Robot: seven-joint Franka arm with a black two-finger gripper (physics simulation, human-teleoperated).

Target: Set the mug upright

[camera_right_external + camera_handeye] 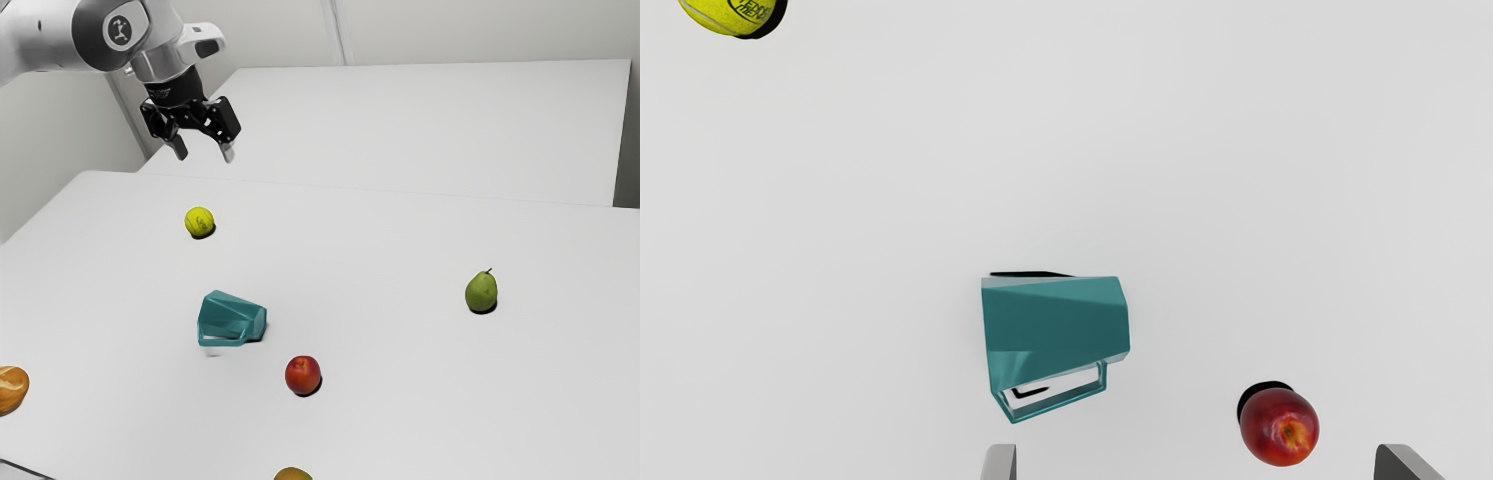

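My gripper [204,152] hangs high above the far side of the table at the exterior view's upper left, its fingers apart. In the wrist view the gripper [1194,461] is open, with no object between its two fingertips. The teal mug [230,318] lies on its side on the table, its handle at the side facing the exterior camera. From above, the faceted mug [1056,327] shows its wider rim end turned away from the red fruit and its handle on the side nearer the fingertips.
A tennis ball [199,222] rests beyond the mug, and a red fruit [303,375] sits near it. A green pear [481,292] stands at the exterior view's right. Bread [12,389] and a brownish fruit [293,474] are on the white table [400,420].
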